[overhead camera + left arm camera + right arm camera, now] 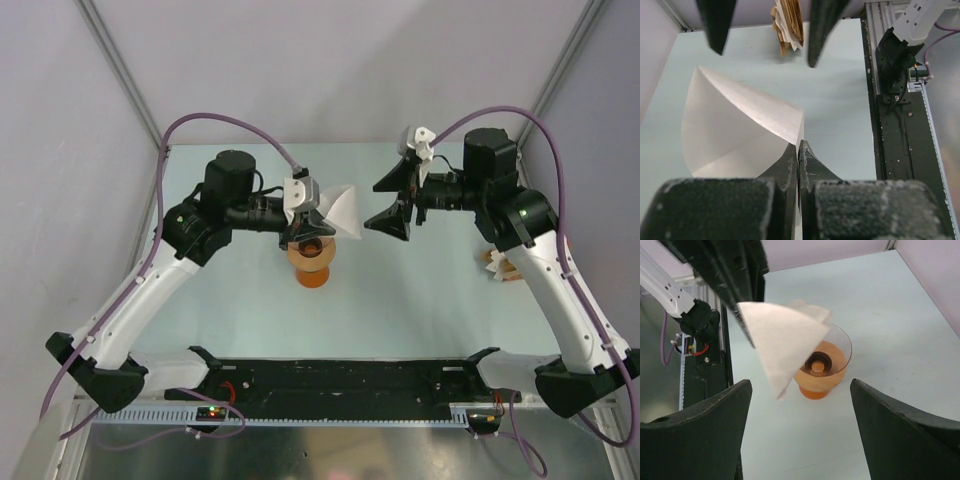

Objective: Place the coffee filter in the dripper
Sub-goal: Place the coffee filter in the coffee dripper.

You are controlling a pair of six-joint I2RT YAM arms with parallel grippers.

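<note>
My left gripper is shut on one edge of the white coffee filter. It holds the filter opened into a cone in the air, just above and slightly right of the dripper. In the left wrist view the pinched jaws grip the filter at its seam. My right gripper is open and empty, facing the filter from the right. In the right wrist view its gripper frames the filter, which hangs in front of the clear dripper with its brown collar and orange base.
A tan-and-white stack of paper fans lies at the right by the right arm and shows in the left wrist view. A black rail runs along the near table edge. Grey walls enclose the back and sides.
</note>
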